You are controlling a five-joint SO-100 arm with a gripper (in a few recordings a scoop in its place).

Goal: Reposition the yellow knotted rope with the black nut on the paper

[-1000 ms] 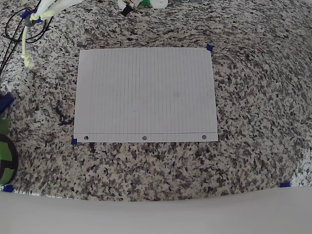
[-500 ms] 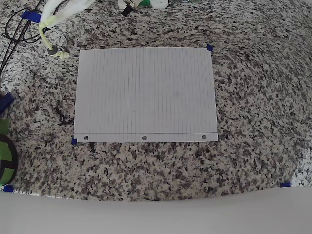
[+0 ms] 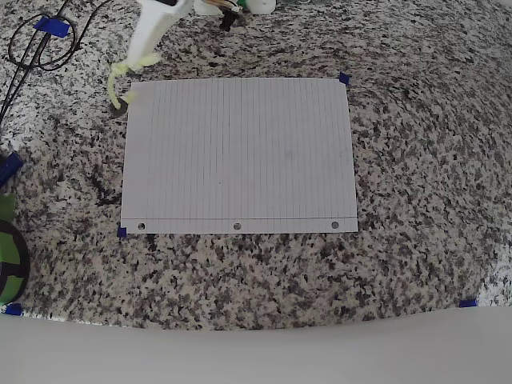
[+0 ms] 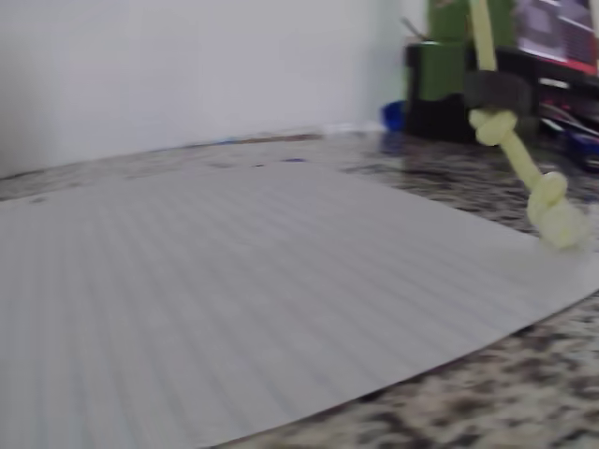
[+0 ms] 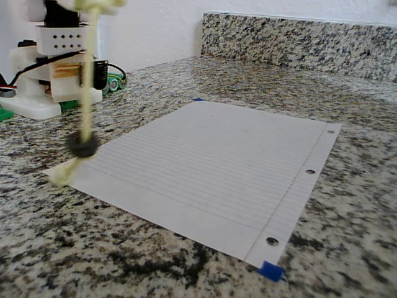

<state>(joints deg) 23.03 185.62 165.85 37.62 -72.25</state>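
The yellow knotted rope (image 5: 87,74) hangs nearly straight down at the paper's (image 5: 211,161) near-left corner in the fixed view; its lower knot (image 4: 560,217) touches down right at the paper's edge; the black nut (image 5: 83,145) sits low on the cord — just above that knot; the gripper (image 3: 142,58) pinches the rope's upper end, fingers clamped on it — granite counter (image 3: 416,160) all round.

A speckled granite countertop (image 3: 264,280) carried everything, with a matching granite backsplash (image 5: 298,37) along its rear edge in the fixed view. In the overhead view, black cables (image 3: 36,52) looped at the far-left corner, and a blue tape piece (image 3: 468,303) lay near the front-right edge. A green-and-black object (image 3: 10,256) sat at the left edge.
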